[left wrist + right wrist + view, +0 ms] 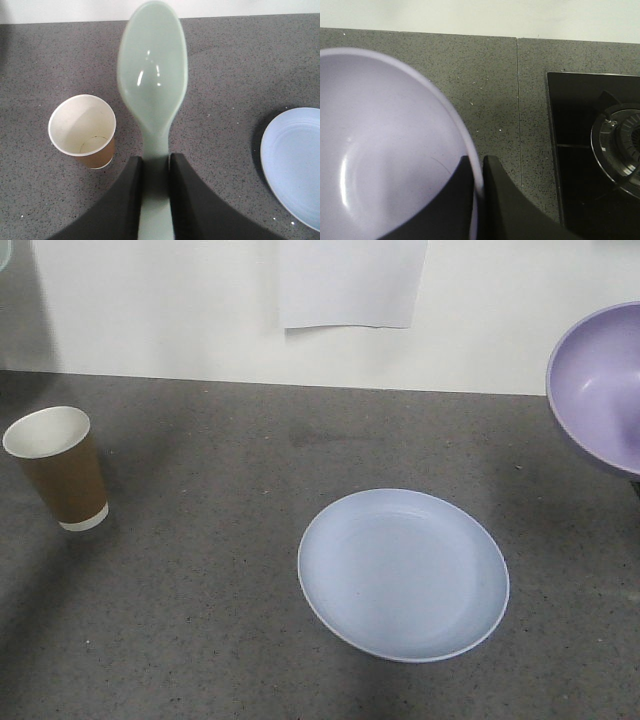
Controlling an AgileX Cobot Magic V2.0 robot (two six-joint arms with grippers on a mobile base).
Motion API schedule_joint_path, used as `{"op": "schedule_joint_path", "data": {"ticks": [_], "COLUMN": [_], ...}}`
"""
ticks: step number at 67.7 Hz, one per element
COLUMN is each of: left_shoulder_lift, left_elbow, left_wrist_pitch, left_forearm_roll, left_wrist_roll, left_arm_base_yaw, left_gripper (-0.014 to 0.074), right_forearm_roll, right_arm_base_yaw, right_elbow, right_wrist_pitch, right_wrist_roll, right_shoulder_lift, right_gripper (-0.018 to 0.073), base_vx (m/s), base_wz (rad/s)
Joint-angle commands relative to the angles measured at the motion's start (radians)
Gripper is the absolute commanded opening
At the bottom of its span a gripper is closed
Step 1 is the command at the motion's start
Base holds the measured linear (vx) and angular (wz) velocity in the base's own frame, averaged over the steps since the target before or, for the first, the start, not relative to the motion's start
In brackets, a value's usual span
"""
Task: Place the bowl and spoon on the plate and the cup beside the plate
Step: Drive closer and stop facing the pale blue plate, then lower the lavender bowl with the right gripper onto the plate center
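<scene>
The pale blue plate (403,573) lies on the grey counter, its edge also showing in the left wrist view as the plate (295,162). A brown paper cup (58,467) stands upright at the left, and the cup (83,130) is just left of my left gripper. My left gripper (156,162) is shut on the handle of the mint-green spoon (152,80), held above the counter with its scoop pointing away. The lilac bowl (601,385) hangs tilted at the right edge. My right gripper (479,165) is shut on the bowl (380,145) at its rim.
A black gas hob (597,145) with a burner sits on the counter to the right of the bowl. A white wall with a sheet of paper (350,282) backs the counter.
</scene>
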Motion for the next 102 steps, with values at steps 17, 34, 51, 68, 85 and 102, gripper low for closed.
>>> {"op": "schedule_joint_path", "data": {"ticks": [17, 34, 51, 68, 85, 102], "left_shoulder_lift": [-0.026, -0.026, -0.026, -0.026, -0.026, -0.026], "left_elbow": [-0.032, -0.032, -0.032, -0.032, -0.032, -0.032], "left_wrist_pitch": [-0.025, -0.025, -0.025, -0.025, -0.025, -0.025], "left_forearm_roll": [-0.008, -0.008, -0.008, -0.008, -0.008, -0.008], "left_wrist_roll": [0.001, 0.001, 0.001, 0.001, 0.001, 0.001], "left_arm_base_yaw": [0.0, 0.0, 0.0, 0.0, 0.0, 0.0], "left_gripper": [-0.0006, -0.0006, -0.0006, -0.0006, -0.0006, -0.0006], "right_forearm_roll": [-0.01, -0.01, -0.01, -0.01, 0.056, 0.304], "right_arm_base_yaw": [-0.007, -0.007, -0.007, -0.007, -0.007, -0.007], "right_elbow": [-0.03, -0.03, -0.03, -0.03, -0.03, -0.03], "right_wrist_pitch": [-0.067, -0.067, -0.067, -0.067, -0.047, -0.013], "right_wrist_roll": [-0.007, -0.007, -0.007, -0.007, -0.042, -0.233], "right_shoulder_lift": [-0.014, -0.014, -0.014, -0.014, 0.008, 0.132], "right_gripper": [-0.0011, -0.0011, -0.0011, -0.0011, -0.0009, -0.0006], "base_vx": [0.0, 0.0, 0.0, 0.0, 0.0, 0.0], "base_wz": [0.0, 0.0, 0.0, 0.0, 0.0, 0.0]}}
